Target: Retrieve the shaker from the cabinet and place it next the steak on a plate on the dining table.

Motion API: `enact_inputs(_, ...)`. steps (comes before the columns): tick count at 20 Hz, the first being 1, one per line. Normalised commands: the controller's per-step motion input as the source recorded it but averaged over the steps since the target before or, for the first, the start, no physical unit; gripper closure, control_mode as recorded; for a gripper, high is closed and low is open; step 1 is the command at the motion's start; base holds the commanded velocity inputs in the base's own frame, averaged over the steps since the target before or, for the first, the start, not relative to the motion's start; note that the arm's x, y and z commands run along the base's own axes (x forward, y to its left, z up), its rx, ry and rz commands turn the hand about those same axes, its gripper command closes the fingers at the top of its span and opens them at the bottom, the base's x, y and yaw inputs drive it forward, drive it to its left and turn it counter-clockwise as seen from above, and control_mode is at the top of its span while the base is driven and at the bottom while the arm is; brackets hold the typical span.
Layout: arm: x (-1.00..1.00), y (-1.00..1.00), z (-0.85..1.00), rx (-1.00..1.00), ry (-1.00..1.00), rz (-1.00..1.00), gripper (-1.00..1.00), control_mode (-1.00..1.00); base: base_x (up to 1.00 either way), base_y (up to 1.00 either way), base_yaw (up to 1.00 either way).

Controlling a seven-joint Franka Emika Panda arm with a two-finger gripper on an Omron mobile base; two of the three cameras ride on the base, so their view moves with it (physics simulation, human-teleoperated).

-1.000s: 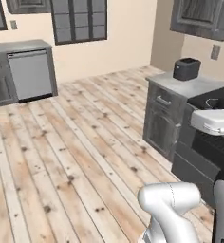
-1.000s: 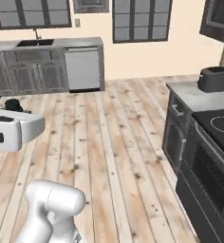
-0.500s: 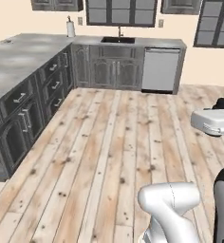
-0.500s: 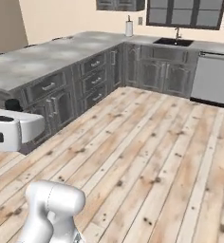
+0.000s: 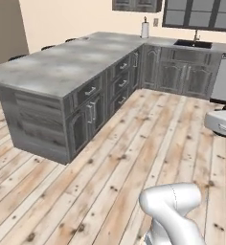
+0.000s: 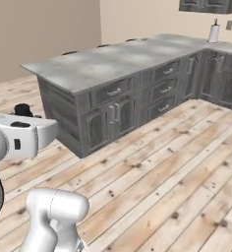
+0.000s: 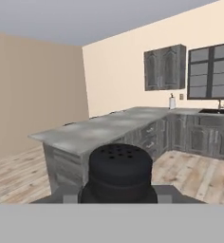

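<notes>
The gripper is pinching the shaker, which sits right in front of the hand camera. The shaker is black and round, with a dull, smooth skin. Its domed top has a ring of little holes. It is a bit narrower at the dome and wider lower down, where the grey finger pads press on both sides.

Past the shaker stands the long table. Its top is flat and grey with cloudy marks like marble. Its base is grey wood with lines in it, and it has drawers and doors with small shiny bar handles. Round dark stools peek up along its far side.

The floor is made of pale wood planks with dark knots.

At the far end of the table top, by the wall, stands a white paper roll. It is a tall tube shape. Above it hangs a grey cabinet with two panelled doors. Beside the cabinet is a dark window cut into square panes. Under the window is a sink with a thin tap. The walls are plain cream and tan.
</notes>
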Motion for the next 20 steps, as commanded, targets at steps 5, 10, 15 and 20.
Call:
enact_inputs(5,0.0,0.0,0.0,0.0,0.0,0.0,1.0,1.0,0.66,1.0,0.11)
enact_inputs(10,0.0,0.0,0.0,0.0,0.0,0.0,1.0,1.0,0.82,1.0,0.15)
enact_inputs(15,0.0,0.0,0.0,0.0,0.0,0.0,1.0,1.0,1.0,1.0,0.02)
enact_inputs(20,0.0,0.0,0.0,0.0,0.0,0.0,1.0,1.0,1.0,1.0,-0.14)
